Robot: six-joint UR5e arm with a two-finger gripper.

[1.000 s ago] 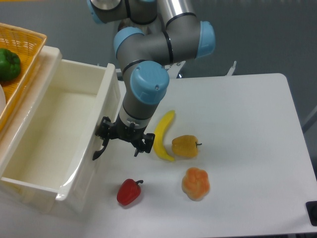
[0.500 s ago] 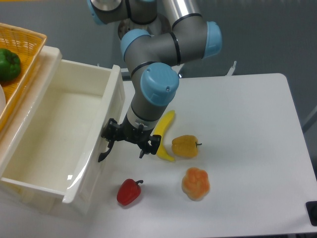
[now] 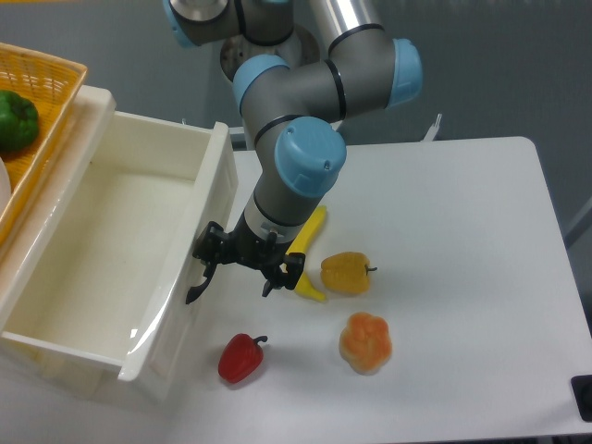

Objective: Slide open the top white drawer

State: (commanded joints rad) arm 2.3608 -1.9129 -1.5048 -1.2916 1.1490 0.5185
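The arm reaches down over the table (image 3: 462,231), wrist tilted; the gripper (image 3: 236,282) has both fingers spread apart.

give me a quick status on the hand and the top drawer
Hand at the drawer front, by the black handle; grip unclear. Top white drawer pulled well out, inside empty. Banana and red pepper close by on the table.

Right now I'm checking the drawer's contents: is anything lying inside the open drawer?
No, the pulled-out drawer shows only its bare white floor, with nothing lying in it.
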